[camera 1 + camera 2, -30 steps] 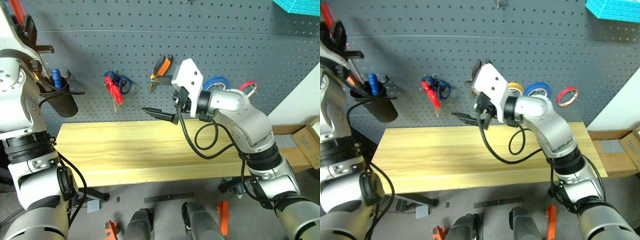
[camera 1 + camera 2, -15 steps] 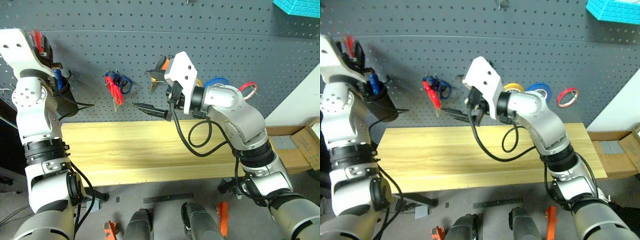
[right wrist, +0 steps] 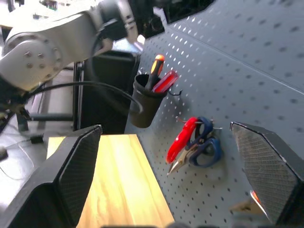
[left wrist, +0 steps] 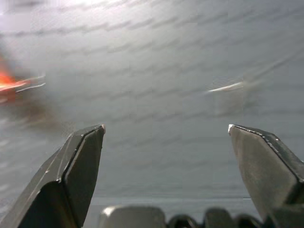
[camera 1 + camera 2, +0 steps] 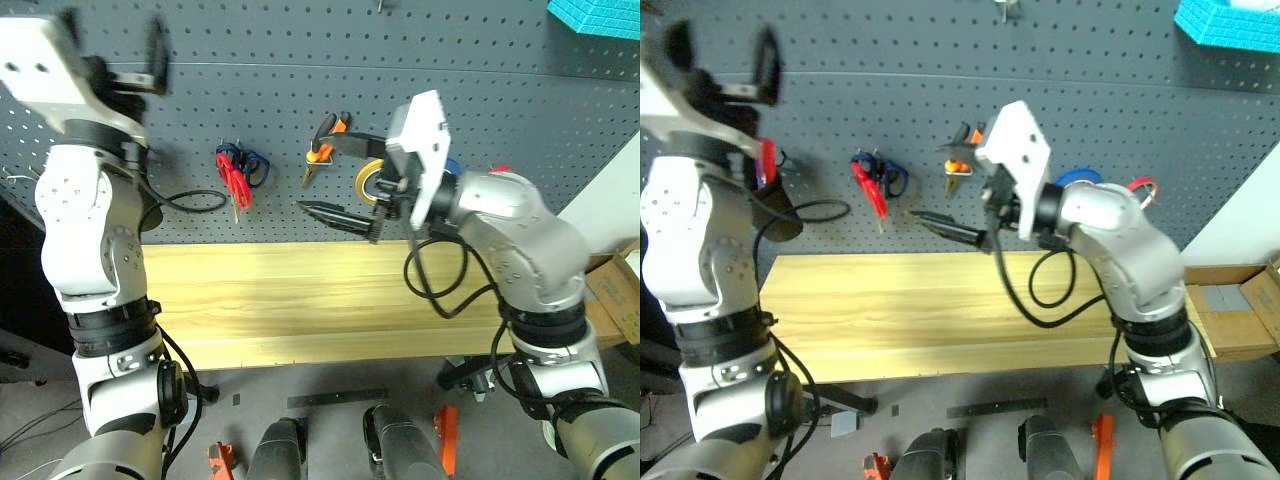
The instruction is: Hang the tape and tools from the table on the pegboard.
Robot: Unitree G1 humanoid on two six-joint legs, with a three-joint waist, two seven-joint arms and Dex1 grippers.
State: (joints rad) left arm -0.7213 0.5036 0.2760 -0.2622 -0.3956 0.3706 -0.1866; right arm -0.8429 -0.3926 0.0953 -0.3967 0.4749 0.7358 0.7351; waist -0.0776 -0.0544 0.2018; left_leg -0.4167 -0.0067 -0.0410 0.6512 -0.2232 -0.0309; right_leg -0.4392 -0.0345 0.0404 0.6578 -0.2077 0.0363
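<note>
Dark grey pegboard (image 5: 500, 90) carries everything: red-handled scissors (image 5: 235, 180) hang on a hook over blue-handled scissors (image 5: 255, 166), the orange-and-black pliers (image 5: 322, 148) hang a little to their right, and a yellow roll (image 5: 369, 181) shows just beside the right arm, which hides most of a blue roll. The red tape ring (image 5: 1143, 186) peeks out past that arm's elbow. A black cup (image 3: 148, 97) hooked on the board holds the red-handled screwdriver (image 3: 165, 81) beside an orange-tipped tool. The light wooden tabletop (image 5: 300, 300) lies below. The left gripper (image 5: 722, 52) is raised up in front of the board above the cup, its jaws spread wide with nothing between them. The right gripper (image 5: 340, 178) points sideways toward the scissors, its jaws also spread and holding nothing.
</note>
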